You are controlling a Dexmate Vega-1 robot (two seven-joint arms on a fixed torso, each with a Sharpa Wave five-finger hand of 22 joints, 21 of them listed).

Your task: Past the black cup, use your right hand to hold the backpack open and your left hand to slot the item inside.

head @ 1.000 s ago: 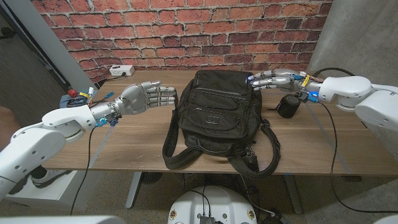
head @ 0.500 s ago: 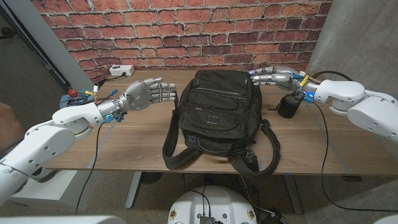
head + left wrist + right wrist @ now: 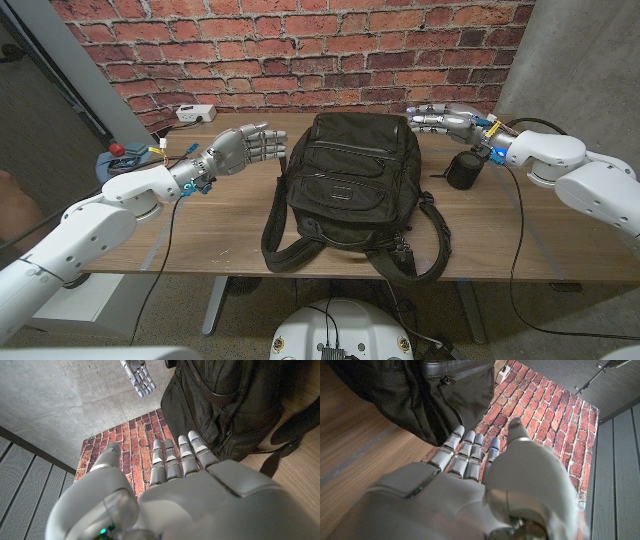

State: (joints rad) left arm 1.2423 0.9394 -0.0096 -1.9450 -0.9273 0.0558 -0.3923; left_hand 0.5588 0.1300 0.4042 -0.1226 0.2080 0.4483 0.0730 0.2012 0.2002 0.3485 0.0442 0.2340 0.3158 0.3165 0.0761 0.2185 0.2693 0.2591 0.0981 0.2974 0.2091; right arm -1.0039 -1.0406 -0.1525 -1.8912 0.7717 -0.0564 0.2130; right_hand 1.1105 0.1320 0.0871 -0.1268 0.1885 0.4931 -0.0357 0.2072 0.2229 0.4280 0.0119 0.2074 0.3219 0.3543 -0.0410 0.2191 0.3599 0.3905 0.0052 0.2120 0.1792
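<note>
Both of my robot hands hang in the air with nothing in them, one on each side of the black fabric backpack [image 3: 352, 190] that lies on the brown wooden surface [image 3: 220, 225]. My left robot hand [image 3: 243, 148] is held just beside the backpack's upper left edge, its fingers [image 3: 172, 460] stretched out side by side and reaching toward the bag without touching it; the left wrist view shows them straight, a little apart, with the zippered side of the backpack close ahead. My right robot hand [image 3: 443, 119] hovers near the bag's top right corner, fingers extended and loosely spread, holding nothing; in the right wrist view its fingers [image 3: 465, 452] point toward the backpack's dark side panel and a zip pull, with a gap between. The small black cylindrical cup [image 3: 463, 170] stands upright on the surface just below my right robot hand, to the right of the backpack and apart from it. The backpack's straps [image 3: 425, 245] trail toward the near edge of the surface. A white power strip [image 3: 196, 113] lies at the far left of the surface in front of the red brick wall [image 3: 300, 50].
</note>
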